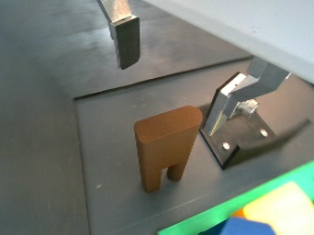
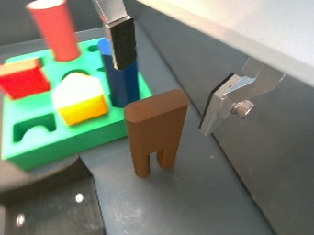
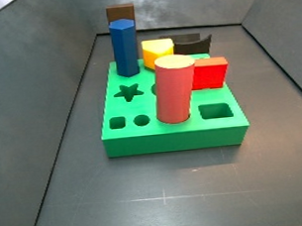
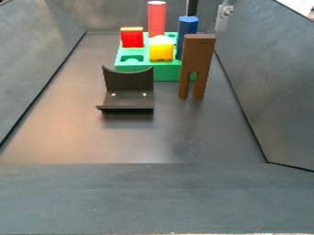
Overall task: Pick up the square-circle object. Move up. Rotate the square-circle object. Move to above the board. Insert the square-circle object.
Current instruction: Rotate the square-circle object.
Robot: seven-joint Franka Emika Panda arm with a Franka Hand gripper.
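The square-circle object [image 2: 157, 133] is a tall brown block standing upright on its two prongs on the dark floor, close beside the board [image 2: 35, 139]. In a side view it [image 4: 196, 64] stands just in front of the board's [image 4: 138, 64] right corner. In a side view only its top [image 3: 121, 12] shows behind the blue peg. My gripper [image 1: 178, 75] [image 2: 174, 70] hangs open above the block, apart from it. One finger [image 2: 119, 39] is over the blue peg's side, the other finger [image 2: 229, 103] is beyond the block. Nothing is between them.
The green board [image 3: 169, 135] carries a blue peg [image 3: 124, 48], a pink-red cylinder [image 3: 175, 88], a yellow piece [image 3: 158, 53] and a red block [image 3: 210, 73]. The fixture [image 4: 127, 87] sits on the floor left of the brown block. Slanted walls enclose the floor.
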